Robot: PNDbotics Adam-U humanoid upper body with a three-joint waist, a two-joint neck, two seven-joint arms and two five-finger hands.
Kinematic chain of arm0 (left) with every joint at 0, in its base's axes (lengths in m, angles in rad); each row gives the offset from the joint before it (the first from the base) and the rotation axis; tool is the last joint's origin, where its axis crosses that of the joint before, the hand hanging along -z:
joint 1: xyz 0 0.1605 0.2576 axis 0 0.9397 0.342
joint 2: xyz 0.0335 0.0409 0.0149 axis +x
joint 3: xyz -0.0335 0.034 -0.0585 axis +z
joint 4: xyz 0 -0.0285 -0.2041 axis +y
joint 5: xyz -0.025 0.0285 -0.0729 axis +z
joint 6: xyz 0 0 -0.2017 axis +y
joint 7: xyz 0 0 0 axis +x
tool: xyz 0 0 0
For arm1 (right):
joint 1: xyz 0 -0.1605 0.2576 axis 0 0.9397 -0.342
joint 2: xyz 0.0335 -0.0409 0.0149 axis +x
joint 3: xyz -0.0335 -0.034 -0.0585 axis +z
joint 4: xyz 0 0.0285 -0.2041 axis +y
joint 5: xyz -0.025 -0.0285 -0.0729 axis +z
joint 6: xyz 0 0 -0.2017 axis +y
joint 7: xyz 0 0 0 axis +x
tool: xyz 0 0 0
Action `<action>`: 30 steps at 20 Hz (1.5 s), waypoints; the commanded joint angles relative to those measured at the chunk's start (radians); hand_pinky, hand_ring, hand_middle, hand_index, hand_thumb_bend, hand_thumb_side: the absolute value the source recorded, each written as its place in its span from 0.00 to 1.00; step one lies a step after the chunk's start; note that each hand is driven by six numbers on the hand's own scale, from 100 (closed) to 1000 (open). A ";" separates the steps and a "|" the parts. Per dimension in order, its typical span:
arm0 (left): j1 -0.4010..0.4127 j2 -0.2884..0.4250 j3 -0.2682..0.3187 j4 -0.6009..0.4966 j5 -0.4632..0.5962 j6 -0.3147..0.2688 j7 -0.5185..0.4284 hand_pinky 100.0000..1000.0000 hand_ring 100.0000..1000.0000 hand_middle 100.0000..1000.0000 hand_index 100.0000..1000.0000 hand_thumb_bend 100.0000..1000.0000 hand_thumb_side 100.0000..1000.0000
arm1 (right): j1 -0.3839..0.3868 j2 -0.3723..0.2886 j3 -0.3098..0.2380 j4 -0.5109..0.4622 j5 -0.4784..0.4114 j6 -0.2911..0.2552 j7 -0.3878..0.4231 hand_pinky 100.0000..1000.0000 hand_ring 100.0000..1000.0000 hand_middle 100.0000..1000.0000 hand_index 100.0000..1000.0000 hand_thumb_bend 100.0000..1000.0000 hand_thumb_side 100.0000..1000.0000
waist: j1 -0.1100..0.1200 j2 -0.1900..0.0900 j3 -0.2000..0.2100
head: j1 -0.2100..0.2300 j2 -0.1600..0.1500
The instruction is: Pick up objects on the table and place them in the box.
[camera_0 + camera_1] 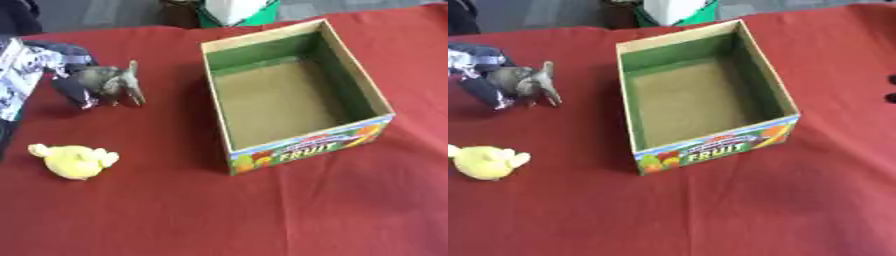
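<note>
Yellow plush toy (74, 161) lying on red worktop (175, 215), nearest camera, left | grey-green animal figure (112, 84) behind it, held in left robot hand (68, 85), fingers curled round it | open cardboard fruit box (297, 150) to the right, upright | right robot hand: cannot tell, only dark tips at right edge.

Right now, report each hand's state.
Left hand: at the grey toy animal; whether it grips cannot be told.
Right hand: only dark fingertips in view.

The open box (297, 95) sits on the table (219, 215), right of centre. Well to its left stands a toy animal (109, 85), with the left hand (74, 75) touching it. A plush toy (74, 161) lies nearer, before the animal.
</note>
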 commanded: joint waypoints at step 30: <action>-0.045 0.011 -0.003 -0.097 0.234 0.151 0.258 0.50 0.33 0.19 0.10 0.00 0.18 | 0.010 -0.010 -0.019 -0.019 -0.022 0.011 -0.006 0.65 0.74 0.58 0.79 0.00 1.00 | -0.015 -0.095 0.022 | -0.020 0.037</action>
